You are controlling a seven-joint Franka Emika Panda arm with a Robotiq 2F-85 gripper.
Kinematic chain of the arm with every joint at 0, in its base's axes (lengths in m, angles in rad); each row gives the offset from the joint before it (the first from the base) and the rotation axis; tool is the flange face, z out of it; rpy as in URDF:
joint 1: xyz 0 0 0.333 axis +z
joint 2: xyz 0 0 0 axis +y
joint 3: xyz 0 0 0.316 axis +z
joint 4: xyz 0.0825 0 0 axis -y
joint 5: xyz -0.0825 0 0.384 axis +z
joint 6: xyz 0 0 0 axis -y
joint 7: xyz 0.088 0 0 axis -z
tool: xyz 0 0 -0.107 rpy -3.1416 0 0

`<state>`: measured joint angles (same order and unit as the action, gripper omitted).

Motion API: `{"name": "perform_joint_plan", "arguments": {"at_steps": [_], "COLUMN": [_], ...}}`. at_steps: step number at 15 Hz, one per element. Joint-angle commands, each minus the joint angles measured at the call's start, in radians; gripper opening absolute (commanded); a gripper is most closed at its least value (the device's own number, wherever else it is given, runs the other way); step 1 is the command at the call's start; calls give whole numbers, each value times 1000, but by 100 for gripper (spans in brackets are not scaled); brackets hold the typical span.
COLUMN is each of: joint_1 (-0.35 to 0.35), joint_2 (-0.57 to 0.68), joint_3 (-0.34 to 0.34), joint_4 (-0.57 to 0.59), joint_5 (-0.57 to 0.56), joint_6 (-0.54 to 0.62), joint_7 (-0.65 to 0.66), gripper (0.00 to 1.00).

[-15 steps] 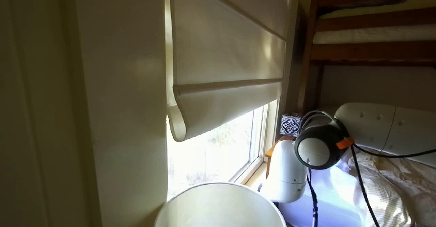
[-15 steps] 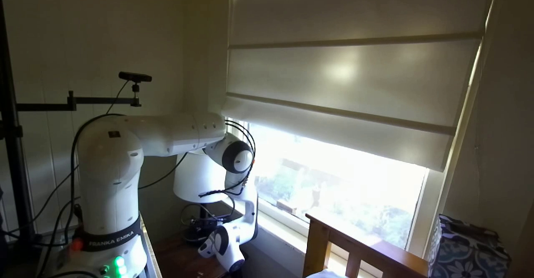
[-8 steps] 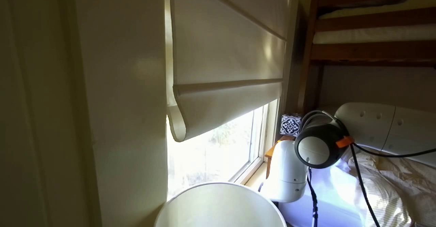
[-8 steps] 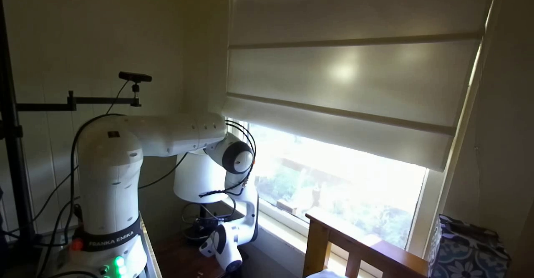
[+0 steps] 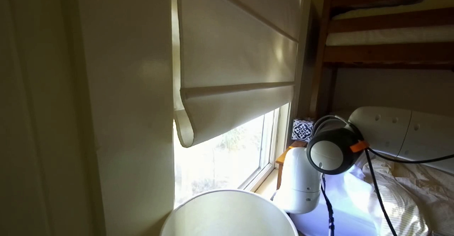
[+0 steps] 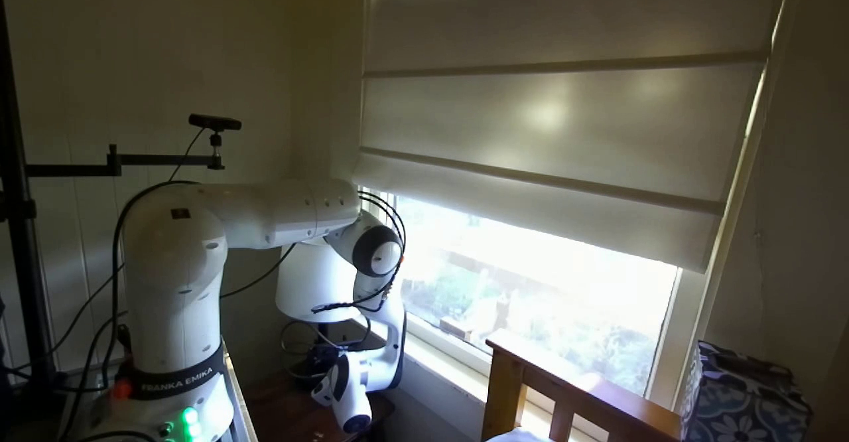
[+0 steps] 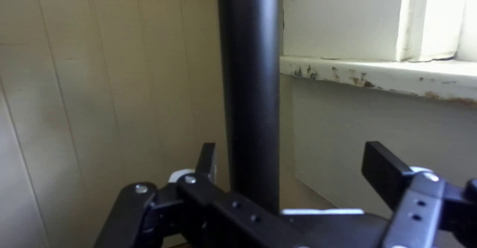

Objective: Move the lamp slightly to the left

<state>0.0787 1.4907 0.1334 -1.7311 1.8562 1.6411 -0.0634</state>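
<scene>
The lamp shows its cream-white round shade (image 5: 228,216) at the bottom of an exterior view. In an exterior view the shade (image 6: 312,286) stands behind the arm, above a dark stem (image 6: 323,336). In the wrist view the lamp's thick black pole (image 7: 251,91) rises upright. My gripper (image 7: 288,153) is open there, its fingers wide apart. The pole appears between the fingertips, closer to the left one, with a visible gap on both sides. How deep the pole sits between the fingers I cannot tell. In both exterior views the fingers are hidden or too dark to make out.
A dark wooden table (image 6: 285,409) lies under the lamp. The chipped window sill (image 7: 372,75) is on the right in the wrist view. Loose black cables (image 6: 298,352) hang near the stem. A wooden bed frame (image 6: 570,389) and a patterned box (image 6: 746,395) stand to the right.
The robot's wrist and hand have moved slightly left in an exterior view over the last half second, toward the lamp's stem. The lampshade shows no clear movement.
</scene>
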Motion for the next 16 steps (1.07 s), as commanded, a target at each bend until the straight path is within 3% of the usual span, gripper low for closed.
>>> {"name": "perform_joint_plan", "arguments": {"at_steps": [1, 4, 6, 8, 15, 16], "joint_1": [13, 28, 35, 40, 46, 46], "joint_2": [0, -1, -1, -2, -2, -2], "joint_3": [6, 1, -2, -3, -7, -9], "joint_4": [-4, 18, 27, 34, 32, 29], "joint_5": [17, -21, -37, -45, -74, -76], "joint_6": [-20, -44, -65, -78, -86, -87], "joint_7": [-27, 1, 10, 11, 22, 30], "gripper": [100, 97, 72, 56, 9, 8]}}
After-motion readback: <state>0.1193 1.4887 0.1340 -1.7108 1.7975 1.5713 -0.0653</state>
